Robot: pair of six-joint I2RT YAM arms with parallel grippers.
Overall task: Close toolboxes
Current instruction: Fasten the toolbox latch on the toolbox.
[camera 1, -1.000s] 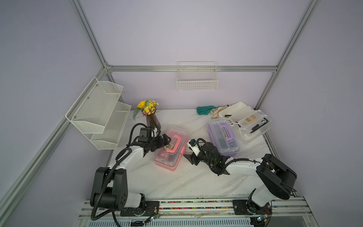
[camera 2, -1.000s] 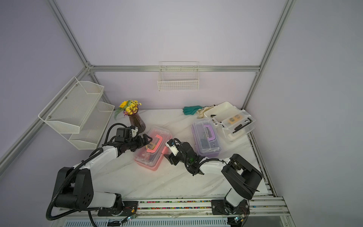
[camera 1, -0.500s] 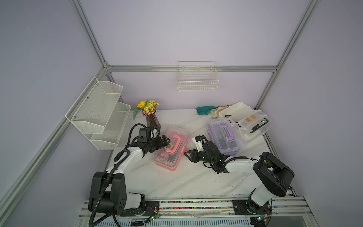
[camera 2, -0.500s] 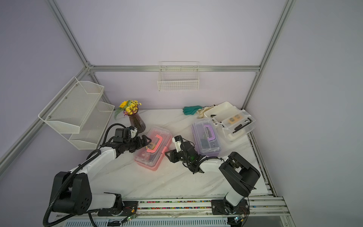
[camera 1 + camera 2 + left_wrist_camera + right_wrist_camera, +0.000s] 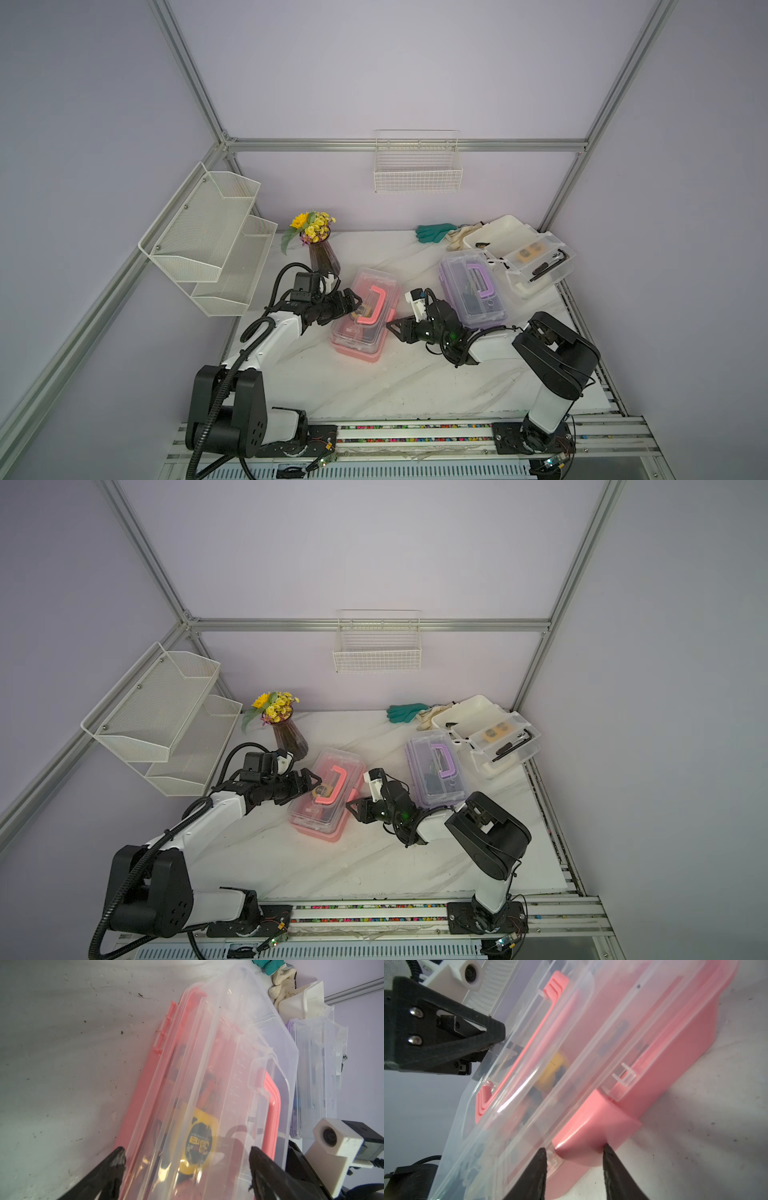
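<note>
The pink toolbox (image 5: 365, 328) (image 5: 322, 812) lies mid-table with its clear lid down over the base (image 5: 143, 1095). My left gripper (image 5: 353, 305) (image 5: 313, 782) (image 5: 188, 1159) is open at the box's left side, jaws straddling lid and base edge, and one of its fingers (image 5: 477, 1036) touches the lid top. At the right side, my right gripper (image 5: 392, 326) (image 5: 353, 808) (image 5: 574, 1155) is part open around the pink latch (image 5: 583, 1130) and the clear lid tab. The purple toolbox (image 5: 473, 291) (image 5: 436, 771) has its lid down. The white toolbox (image 5: 498, 232) (image 5: 465, 712) stands open at the back right.
A vase of yellow flowers (image 5: 322, 253) stands just behind the left gripper. Gloves (image 5: 434, 232) lie at the back by the white toolbox. A two-tier mesh shelf (image 5: 208, 241) hangs on the left wall and a wire basket (image 5: 417, 166) on the back wall.
My right gripper has moved down a little at the pink toolbox and narrowed onto its latch. The left gripper has stayed at the box's left side and narrowed slightly.
</note>
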